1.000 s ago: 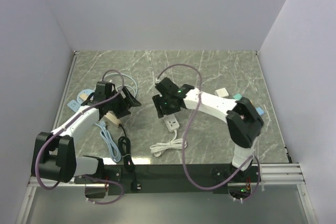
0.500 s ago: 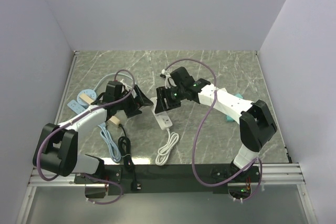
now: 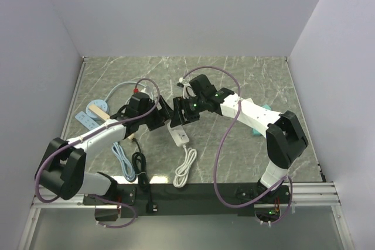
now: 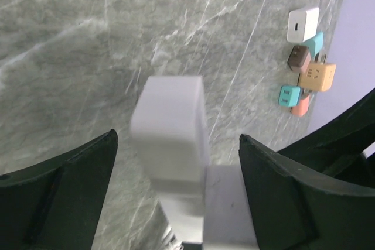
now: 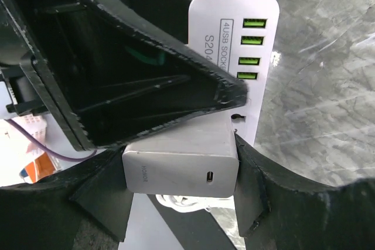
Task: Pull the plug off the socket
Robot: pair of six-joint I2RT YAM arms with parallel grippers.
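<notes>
Two fingers (image 5: 96,203) of the right gripper (image 5: 179,194) press against opposite sides of the white plug (image 5: 181,156), closed down to the width of its body. The plug is a blocky adapter with a small port on the face turned to the right wrist camera. It sits against the face of the white socket strip (image 5: 240,10), just below a row of four green USB ports (image 5: 253,42). Whether its pins are fully seated cannot be seen.

The left gripper (image 4: 176,144) is spread wide. Its fingers (image 4: 64,191) stand well apart on either side of the strip's end and touch neither it nor the plug. The plug is blurred in the left wrist view. From the right wrist, one black finger of the left gripper fills the upper left, close over the plug.

From above, both grippers meet over the far end of the strip, which lies near the middle of the bench, a little toward the left edge. Its white cord (image 3: 186,167) runs in loops toward the near edge. A pale blue cable (image 3: 120,159) and a black cable (image 3: 139,165) lie near the near-left corner. A pale blue item (image 3: 91,113) sits close to the left edge, and a cluster of small chargers (image 4: 304,62) lies toward the right edge.
</notes>
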